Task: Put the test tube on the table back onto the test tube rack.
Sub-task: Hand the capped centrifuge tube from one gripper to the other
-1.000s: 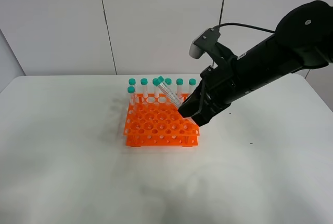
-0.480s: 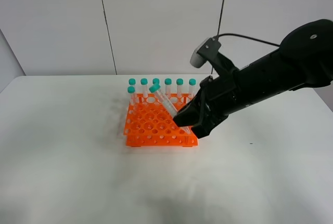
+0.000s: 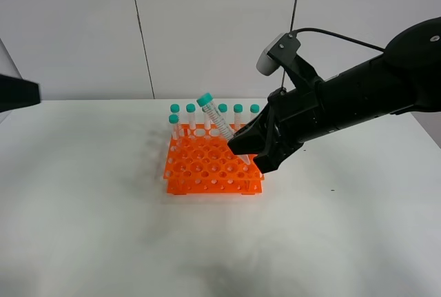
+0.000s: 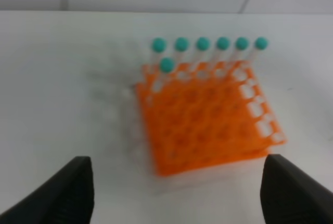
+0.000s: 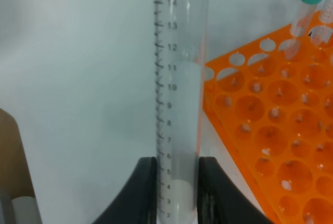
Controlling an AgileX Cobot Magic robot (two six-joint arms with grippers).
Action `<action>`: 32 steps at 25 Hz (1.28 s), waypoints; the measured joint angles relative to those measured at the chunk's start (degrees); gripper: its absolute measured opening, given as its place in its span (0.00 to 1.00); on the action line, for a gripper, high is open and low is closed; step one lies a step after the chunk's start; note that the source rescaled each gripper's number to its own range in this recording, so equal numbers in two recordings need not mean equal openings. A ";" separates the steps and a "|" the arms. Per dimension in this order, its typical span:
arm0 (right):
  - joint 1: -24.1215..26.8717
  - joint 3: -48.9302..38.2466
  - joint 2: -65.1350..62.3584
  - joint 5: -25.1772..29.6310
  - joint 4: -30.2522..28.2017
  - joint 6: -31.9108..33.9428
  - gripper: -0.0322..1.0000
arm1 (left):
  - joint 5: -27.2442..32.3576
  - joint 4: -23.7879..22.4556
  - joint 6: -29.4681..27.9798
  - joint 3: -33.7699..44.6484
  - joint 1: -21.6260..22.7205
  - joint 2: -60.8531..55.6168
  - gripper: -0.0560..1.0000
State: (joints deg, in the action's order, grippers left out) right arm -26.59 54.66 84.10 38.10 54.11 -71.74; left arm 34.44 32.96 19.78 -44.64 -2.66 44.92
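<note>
Plain pale wall panels [image 3: 207, 28] behind; white desk [image 3: 103, 228] with one orange rack [image 3: 207, 169] near its middle.

High view: the right gripper [image 3: 242, 144] hangs over the rack's right side, clamped on the lower end of the test tube [image 3: 219, 119]. The tube is tilted, teal cap up and leaning towards the back row, clear of the desk. Its tip shows just below the gripper fingers. Seated tubes [image 3: 238, 114] counted: six along the back row, one more in the second row at the left end. Seven seated, eight with the held one.

Left wrist view (blurred): the left gripper [image 4: 177, 182] is spread wide, nothing between its fingers, well back from the rack [image 4: 208, 130]. The same seven caps show.

Right wrist view: the fingers [image 5: 148, 187] pinch the test tube [image 5: 177, 104] near its lowest graduations, and the right gripper [image 5: 178, 193] is above the rack's right side.

Step, as I judge it: pick-up done, handover pending. The next move calls for the left gripper to come in and take the tube by its cap end, then the right gripper letting go.
</note>
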 joint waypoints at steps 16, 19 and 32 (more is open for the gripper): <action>0.00 0.00 0.00 -0.07 0.02 0.00 0.05 | -1.03 59.30 46.61 -3.86 -14.01 33.51 1.00; 0.00 0.00 0.00 -0.07 0.02 0.00 0.05 | -0.04 62.37 48.32 -4.90 -15.79 36.50 1.00; -0.16 0.00 0.00 -1.65 0.20 0.00 0.05 | 1.03 63.94 49.87 -5.14 -20.04 40.76 1.00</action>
State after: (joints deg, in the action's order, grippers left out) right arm -26.75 54.66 84.10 36.45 54.31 -71.74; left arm 35.46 96.90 69.65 -49.78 -22.71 85.68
